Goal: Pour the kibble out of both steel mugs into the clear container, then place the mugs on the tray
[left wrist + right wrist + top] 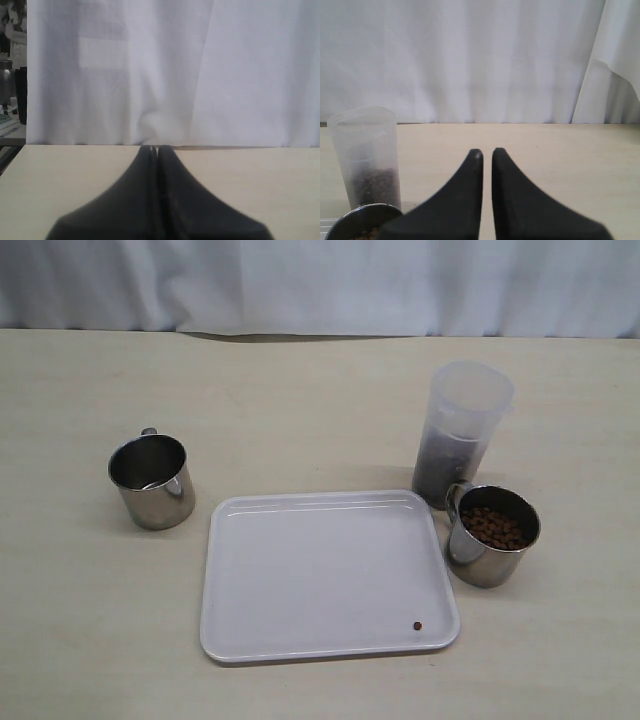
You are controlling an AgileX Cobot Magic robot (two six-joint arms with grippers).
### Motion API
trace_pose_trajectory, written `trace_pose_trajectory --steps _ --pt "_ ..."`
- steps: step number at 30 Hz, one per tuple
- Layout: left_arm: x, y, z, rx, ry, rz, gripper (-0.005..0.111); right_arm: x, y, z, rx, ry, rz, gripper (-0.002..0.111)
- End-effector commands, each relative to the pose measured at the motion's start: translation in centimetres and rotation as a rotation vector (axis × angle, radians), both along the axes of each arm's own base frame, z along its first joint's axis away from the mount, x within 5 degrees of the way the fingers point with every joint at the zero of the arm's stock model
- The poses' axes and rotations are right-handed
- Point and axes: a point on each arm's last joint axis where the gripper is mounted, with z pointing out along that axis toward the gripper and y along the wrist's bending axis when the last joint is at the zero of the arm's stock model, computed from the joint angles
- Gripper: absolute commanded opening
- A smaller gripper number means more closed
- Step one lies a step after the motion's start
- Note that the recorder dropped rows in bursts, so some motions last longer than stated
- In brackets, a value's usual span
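Observation:
Two steel mugs stand on the table. The left mug looks empty, with its handle turned to the back. The right mug holds brown kibble and stands just in front of the clear container. That container has dark kibble in its lower part. Between the mugs lies the white tray, with one stray pellet near its front right corner. Neither gripper shows in the exterior view. My left gripper is shut and holds nothing. My right gripper is also shut and empty, to the side of the container.
A white curtain hangs along the table's far edge. Bare table lies behind the tray and around both mugs. Dark objects stand beyond the curtain's edge in the left wrist view.

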Motion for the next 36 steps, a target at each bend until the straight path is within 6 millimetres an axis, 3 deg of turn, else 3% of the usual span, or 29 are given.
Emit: trace_pose_trajectory --steps 1,6,10,20,25,30,33,36 --pt "0.0 0.0 0.1 -0.004 -0.003 0.002 0.0 0.0 0.0 -0.1 0.003 -0.001 0.003 0.005" --pt "0.0 0.0 0.1 -0.002 -0.003 0.002 0.0 0.0 0.0 -0.1 0.003 -0.001 0.003 0.005" --pt "0.0 0.0 0.1 -0.002 -0.003 0.002 0.0 0.0 0.0 0.3 -0.122 -0.056 0.0 0.005" --pt "0.0 0.0 0.1 -0.002 -0.003 0.002 0.0 0.0 0.0 0.9 -0.113 -0.117 -0.001 0.005" --pt "0.0 0.0 0.1 -0.002 -0.003 0.002 0.0 0.0 0.0 0.9 0.112 -0.102 0.005 0.005" --pt "0.0 0.0 0.1 -0.002 -0.003 0.002 0.0 -0.1 -0.1 1.6 0.081 -0.181 -0.003 0.005" --pt "0.0 0.0 0.1 -0.002 -0.003 0.002 0.0 -0.1 -0.1 1.5 0.238 -0.167 0.002 0.005" --pt "0.0 0.0 0.1 -0.002 -0.003 0.002 0.0 -0.1 -0.1 1.4 0.262 -0.158 0.003 0.005"
